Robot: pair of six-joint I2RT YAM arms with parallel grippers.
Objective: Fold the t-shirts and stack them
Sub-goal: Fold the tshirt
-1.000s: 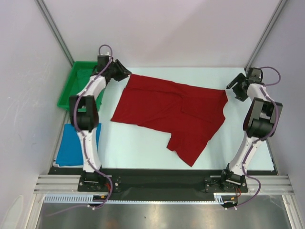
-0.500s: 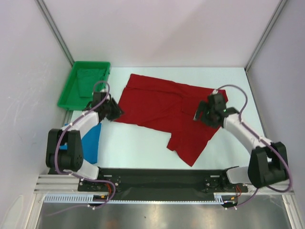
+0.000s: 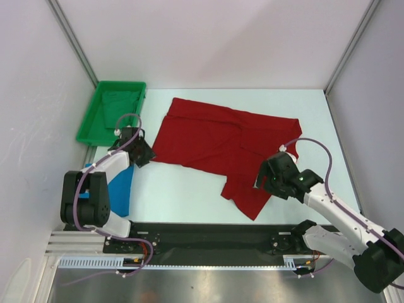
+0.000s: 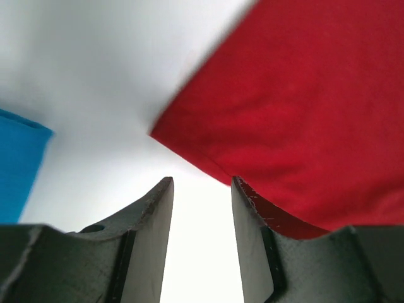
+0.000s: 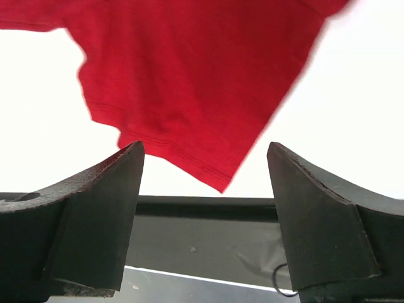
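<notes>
Red cloth filled the middle of the top view: the red t-shirt lay spread on the white table, with one flap reaching toward the lower centre. My right gripper covered the right edge of that flap, so the cloth under it I could not see. In the right wrist view its fingers stood wide apart with nothing between them, the shirt's pointed corner just beyond. The left gripper sat near the shirt's left corner; its fingers were apart and empty, the corner blurred. The blue t-shirt, at lower left, was half hidden behind the left arm. The green tray stood at upper left.
</notes>
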